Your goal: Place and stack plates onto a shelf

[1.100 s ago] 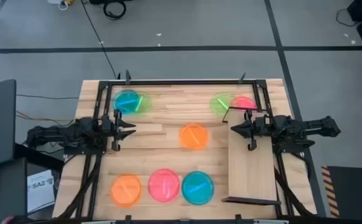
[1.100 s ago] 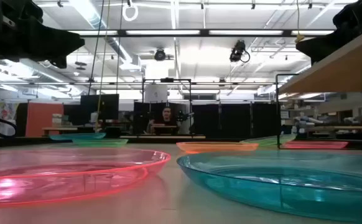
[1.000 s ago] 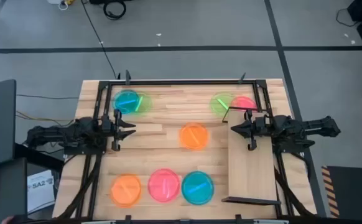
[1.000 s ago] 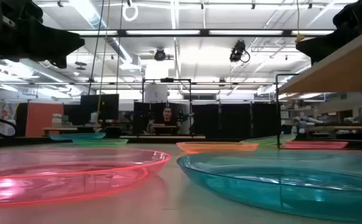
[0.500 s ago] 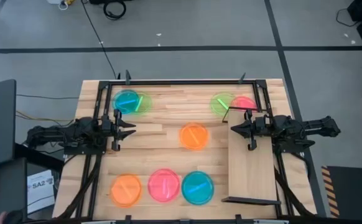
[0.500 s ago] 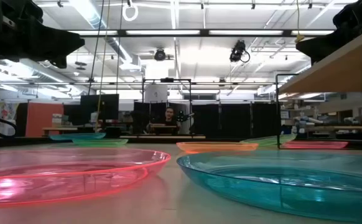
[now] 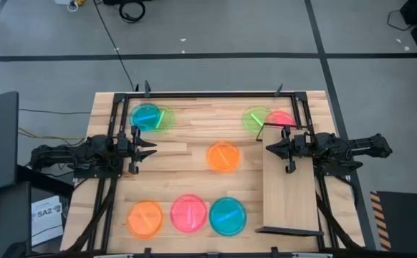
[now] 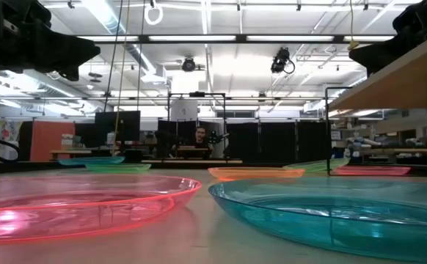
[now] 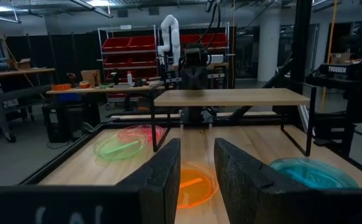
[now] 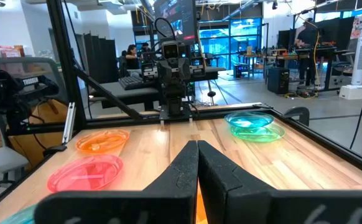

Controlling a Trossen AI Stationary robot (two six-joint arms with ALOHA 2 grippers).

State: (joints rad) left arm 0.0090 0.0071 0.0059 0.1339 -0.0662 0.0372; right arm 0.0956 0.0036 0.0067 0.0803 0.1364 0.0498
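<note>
Several plates lie flat on the table in the high view. A teal plate (image 7: 146, 116) rests on a green one at the far left. A green plate (image 7: 254, 118) and a pink plate (image 7: 281, 120) overlap at the far right. An orange plate (image 7: 223, 157) sits in the middle. Along the near edge lie an orange plate (image 7: 145, 218), a pink plate (image 7: 188, 213) and a teal plate (image 7: 227, 216). The shelf (image 7: 289, 193) stands on the right. My left gripper (image 7: 151, 147) hovers open left of the middle plate. My right gripper (image 7: 269, 148) hovers shut over the shelf's far end.
A black metal frame (image 7: 208, 94) runs along the table's far edge and sides. Bare wood lies between the middle plate and the near row. In the low view the pink plate (image 8: 74, 205) and teal plate (image 8: 338, 213) fill the foreground. A person (image 8: 199, 136) sits far behind.
</note>
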